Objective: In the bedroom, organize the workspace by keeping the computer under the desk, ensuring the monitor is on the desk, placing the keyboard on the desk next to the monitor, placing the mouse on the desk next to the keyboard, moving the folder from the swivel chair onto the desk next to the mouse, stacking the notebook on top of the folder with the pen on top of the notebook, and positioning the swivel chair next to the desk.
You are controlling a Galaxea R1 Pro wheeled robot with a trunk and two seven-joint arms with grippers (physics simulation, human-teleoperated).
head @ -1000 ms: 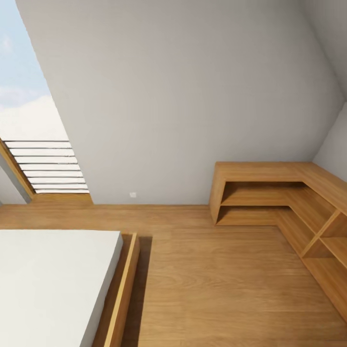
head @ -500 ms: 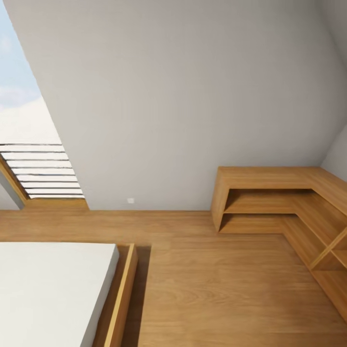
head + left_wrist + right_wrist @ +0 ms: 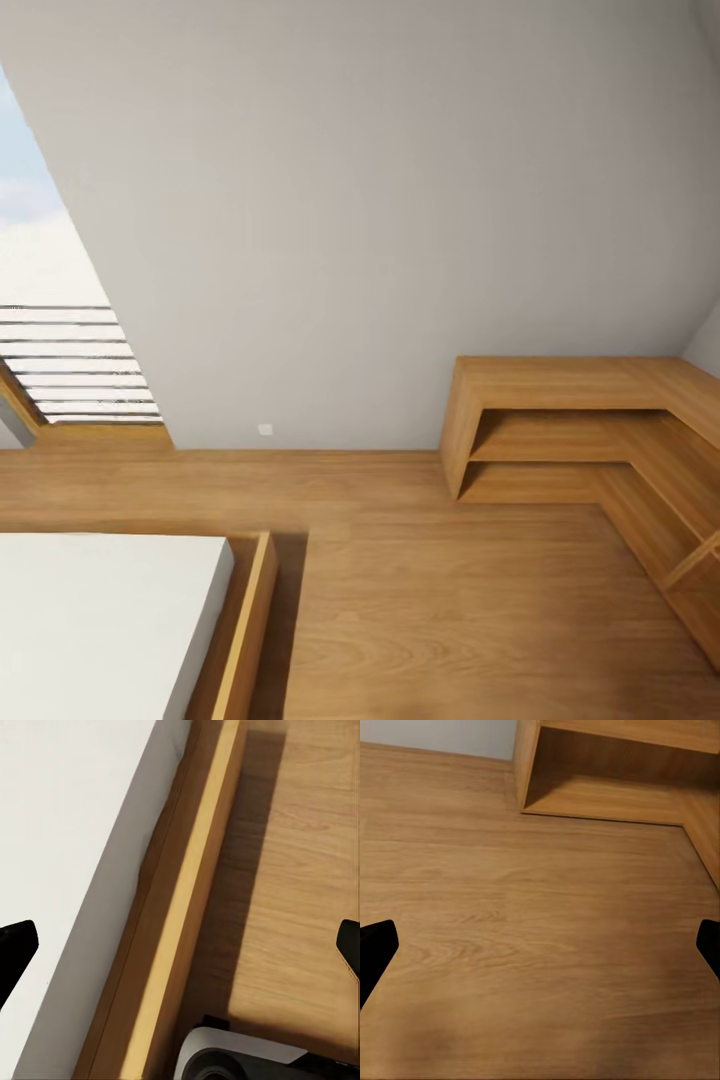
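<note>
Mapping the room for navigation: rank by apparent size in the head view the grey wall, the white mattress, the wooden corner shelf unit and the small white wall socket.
1. Grey wall
2. White mattress and wooden corner shelf unit: similar, both cropped
3. Small white wall socket

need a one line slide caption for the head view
Bedroom corner in transit: white mattress in a wooden bed frame, L-shaped wooden shelf unit against the grey wall, slatted window.

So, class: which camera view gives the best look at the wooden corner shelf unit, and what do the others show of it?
The head view: the wooden corner shelf unit shows its top, both shelf levels and the turn along the right wall. The right wrist view catches just a lower corner and one open shelf. The left wrist view looks at the bed frame instead.
</note>
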